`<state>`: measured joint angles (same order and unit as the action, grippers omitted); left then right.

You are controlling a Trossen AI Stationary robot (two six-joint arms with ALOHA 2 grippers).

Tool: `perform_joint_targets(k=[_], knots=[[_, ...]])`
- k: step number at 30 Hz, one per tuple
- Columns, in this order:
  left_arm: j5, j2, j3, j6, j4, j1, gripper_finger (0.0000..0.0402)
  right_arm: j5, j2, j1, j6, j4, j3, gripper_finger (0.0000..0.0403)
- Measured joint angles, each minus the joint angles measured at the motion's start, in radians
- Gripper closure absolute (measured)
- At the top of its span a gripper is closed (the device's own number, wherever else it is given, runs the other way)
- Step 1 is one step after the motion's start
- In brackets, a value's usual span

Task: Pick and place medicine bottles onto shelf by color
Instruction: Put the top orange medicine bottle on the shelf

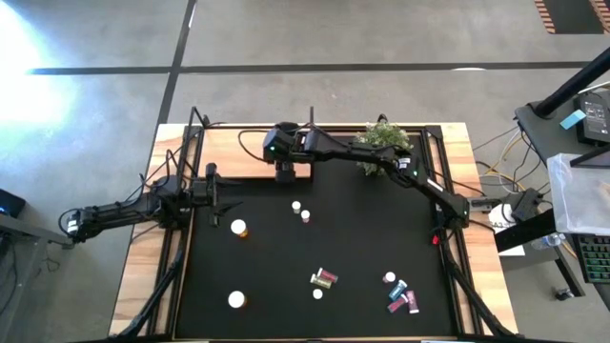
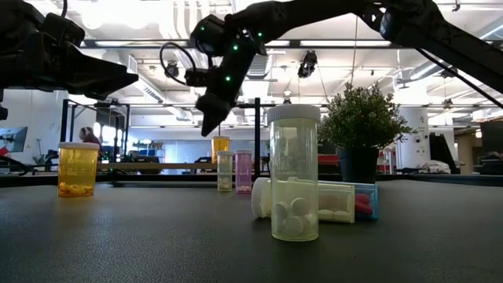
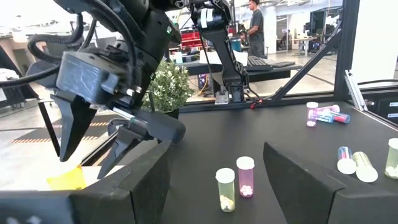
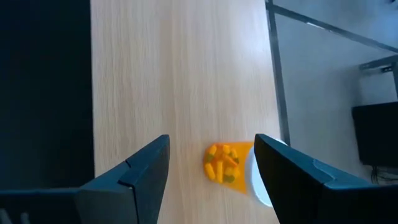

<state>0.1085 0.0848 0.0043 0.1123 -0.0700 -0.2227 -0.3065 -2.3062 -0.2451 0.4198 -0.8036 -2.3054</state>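
Right gripper [image 4: 211, 165]: is hanging over the shelf [image 4: 180, 74] at the far edge of the table, fingers standing parted with nothing between them; an orange bottle [image 4: 227, 163] is standing on the light wood directly below the gap, apart from both fingers.
Right gripper, other views: in the high view it [image 1: 286, 171] is sitting over the right end of the shelf [image 1: 248, 145]; from the left wrist its two dark fingers [image 3: 74, 121] are pointing down, spread.
Left gripper [image 1: 221, 198]: is waiting at the left edge of the black mat [image 1: 362, 248], fingers parted and holding nothing.
Orange bottles on the mat: one [image 1: 238, 228] is standing left of centre, another white-capped one [image 1: 235, 299] is sitting near the front left.
Centre pair: a yellowish bottle [image 3: 225, 189] and a pink bottle [image 3: 245, 177] are standing upright just beside each other, mid-mat.
Front centre: a clear white-capped bottle [image 2: 294, 173] is standing upright closest to the low camera, with another bottle [image 2: 306, 199] lying on its side right behind it.
Front right cluster: pink and blue-teal bottles [image 1: 400, 293] are lying together near the right front corner.
Plant [image 1: 383, 145]: is standing at the far right of the table, beside the right arm.
Background: a person [image 3: 255, 28] is standing in the room beyond the table.
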Motion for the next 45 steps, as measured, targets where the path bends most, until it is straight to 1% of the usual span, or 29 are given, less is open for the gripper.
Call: perform_joint_targets(k=[13, 32, 45], knots=[[0.000, 0.000, 0.000, 0.000, 0.000, 0.000, 0.0166, 0.001, -0.003, -0.015, -0.027, 0.001, 0.041, 0.0179], [0.000, 0.000, 0.000, 0.000, 0.000, 0.000, 0.0166, -0.008, -0.003, -0.073, -0.035, 0.030, 0.041, 0.0179], [0.000, 0.000, 0.000, 0.000, 0.000, 0.000, 0.0166, -0.008, -0.003, -0.086, -0.035, 0.034, 0.041, 0.0179]])
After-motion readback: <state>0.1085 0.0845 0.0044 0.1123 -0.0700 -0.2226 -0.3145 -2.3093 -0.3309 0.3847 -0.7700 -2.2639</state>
